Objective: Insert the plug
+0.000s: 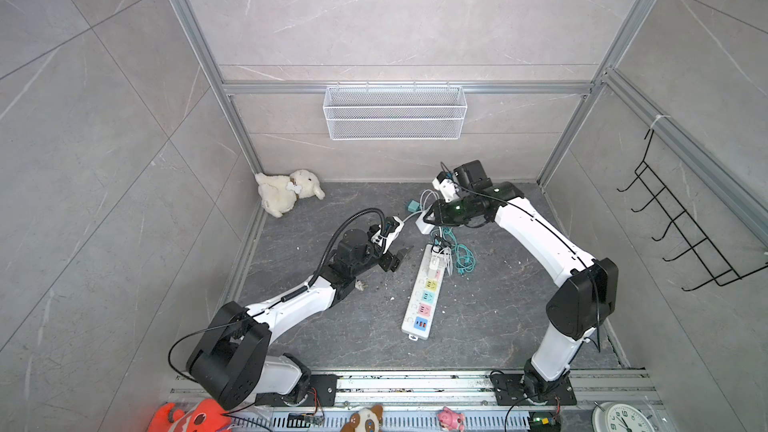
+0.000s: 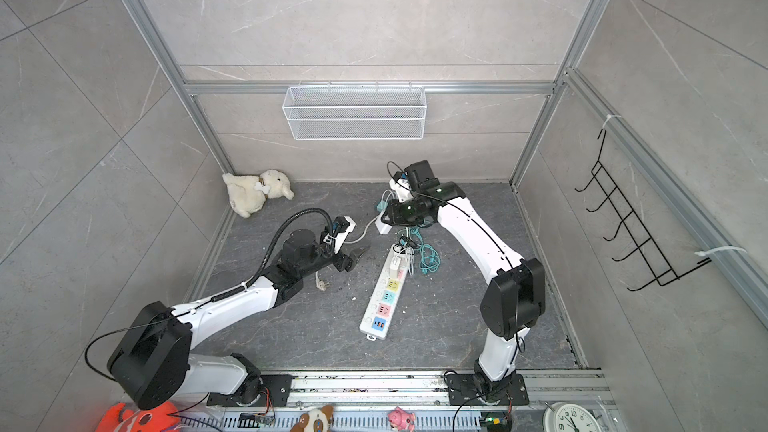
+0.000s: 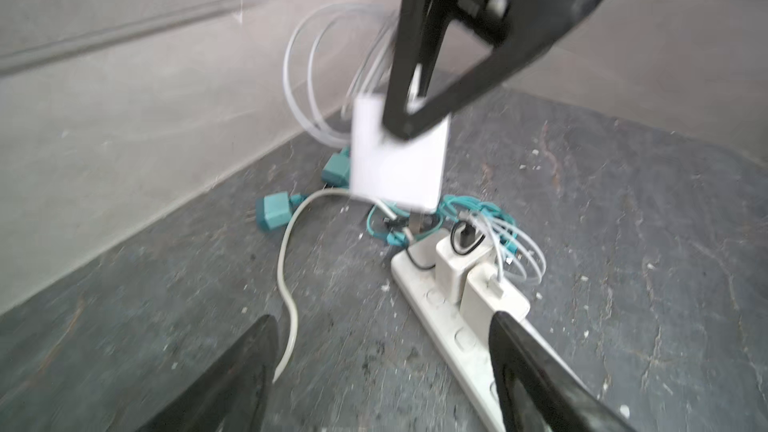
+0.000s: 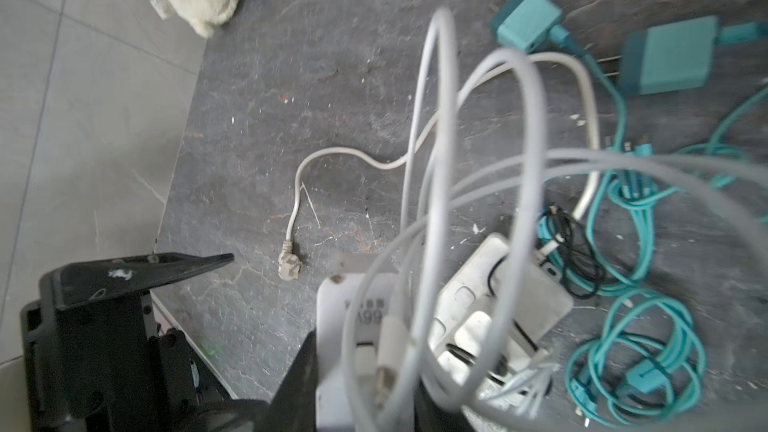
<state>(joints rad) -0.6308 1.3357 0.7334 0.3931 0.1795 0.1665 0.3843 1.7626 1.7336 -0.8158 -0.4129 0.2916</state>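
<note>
right gripper (image 3: pixel 406 124) clamped on white charger (image 4: pixel 347 317), its grey print too blurred to read; left gripper (image 3: pixel 380 322) jaws apart

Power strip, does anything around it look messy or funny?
Yes. Teal cables lie tangled in a heap beside the far end of the power strip. A white wall plug on a cord lies loose on the floor, plugged into nothing. White crumbs are scattered over the dark floor.

Tangled cables (image 1: pixel 461 255) crowd the power strip (image 1: pixel 417 305) at its far end; nearer sockets lie unobstructed.
</note>
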